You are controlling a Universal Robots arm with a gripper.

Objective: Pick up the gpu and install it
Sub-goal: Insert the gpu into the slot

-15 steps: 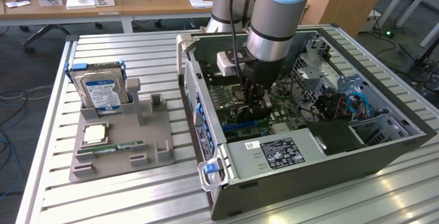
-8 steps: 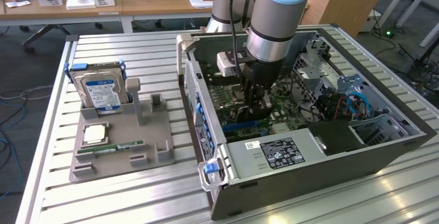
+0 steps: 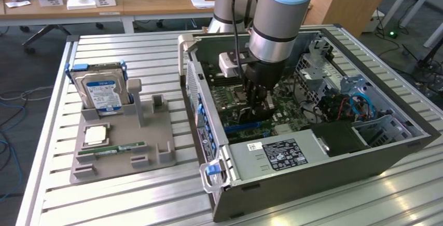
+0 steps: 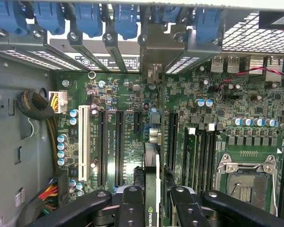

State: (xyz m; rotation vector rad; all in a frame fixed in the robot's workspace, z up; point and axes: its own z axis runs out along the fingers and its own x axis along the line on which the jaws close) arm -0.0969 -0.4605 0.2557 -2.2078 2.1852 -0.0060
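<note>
My gripper is lowered into the open computer case, over the green motherboard. In the wrist view my gripper is shut on the gpu, a thin card seen edge-on between the two black fingers. The card stands upright over the motherboard, between the long black slots and in line with the case's rear slot openings. Whether it sits in a slot I cannot tell. From the exterior view the gpu is a dark shape just under the fingers.
To the exterior view's left, a grey holder carries a hard drive, a green memory stick and a processor chip. Blue latches, a cable bundle and the processor socket surround the slots.
</note>
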